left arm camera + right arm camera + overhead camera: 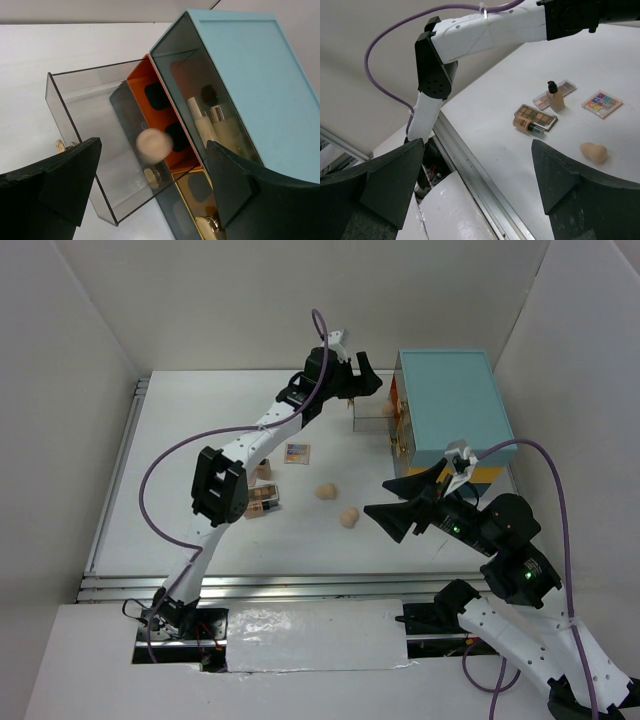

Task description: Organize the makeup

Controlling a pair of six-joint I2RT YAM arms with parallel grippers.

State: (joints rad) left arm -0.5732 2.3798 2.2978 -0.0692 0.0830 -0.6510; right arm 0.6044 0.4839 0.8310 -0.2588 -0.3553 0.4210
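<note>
My left gripper [357, 380] hangs open over a clear drawer [95, 125] pulled out of the teal case [250, 70]. A blurred peach sponge [154, 145] sits between its spread fingers, above the drawer, touching neither finger. On the table lie two more sponges [326, 492] [348, 517], a colourful palette [297, 453], brown palettes [536, 115], a beige tube [526, 125] and an upright foundation bottle [555, 96]. My right gripper [378, 497] stands open and empty beside the nearer sponge [593, 152].
Bottles [220, 127] stand behind the case's tinted front. A lower gold drawer front [200, 200] shows below the orange one. A metal rail [480, 175] runs along the table's near edge. White walls close in the table.
</note>
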